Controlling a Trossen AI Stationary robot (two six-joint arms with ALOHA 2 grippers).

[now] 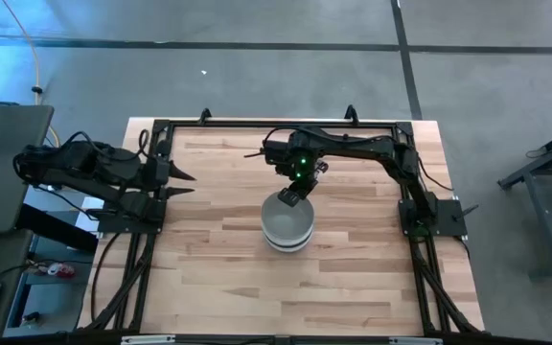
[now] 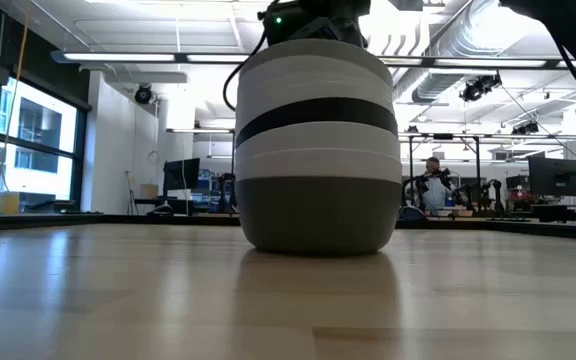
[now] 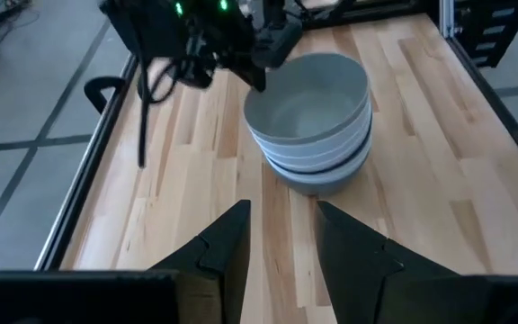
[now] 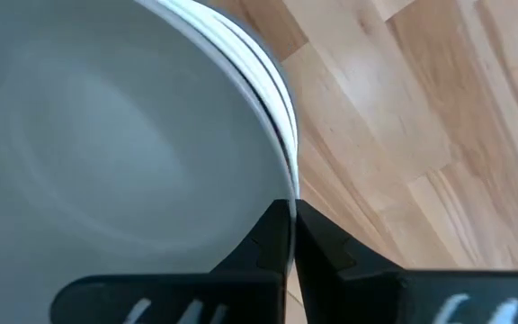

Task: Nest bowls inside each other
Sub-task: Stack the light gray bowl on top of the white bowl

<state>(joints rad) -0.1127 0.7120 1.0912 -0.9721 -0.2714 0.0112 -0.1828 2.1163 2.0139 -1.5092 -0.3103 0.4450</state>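
Stack (image 1: 287, 226) of bowls stands on the table (image 1: 209, 278) at mid-width, slightly toward the right arm's side. All bowls seen are in this one pile; none lie loose elsewhere in the high view.

Low view, outer walls bottom to top: grey bowl (image 2: 318, 212) at the base on the wood, white bands above it, one black band (image 2: 316, 118), more white above that. Exact count of the white bowls cannot be read from the bands. Pile looks upright, rims level, no visible lean.

Top bowl (image 3: 306, 104) is pale and nothing lies inside it; interior bare in both wrist views.

Right gripper (image 1: 293, 194) sits at the far rim of the top bowl. Right wrist view: the two fingers are pinched together with the thin rim (image 4: 288, 175) between them, one finger inside the bowl, one outside. Reads as gripping the top bowl by its rim. Judgement: a rim pinch suits lowering a bowl into the one beneath, since the walls are too wide to span.

Left gripper (image 1: 182, 183) waits at the table's left edge, well apart from the stack, pointing toward it. Its fingers (image 3: 218, 247) are spread with a clear gap, holding nothing.

Judgement: nesting looks complete or nearly so; what remains is letting go of the rim and lifting clear without tipping the pile.
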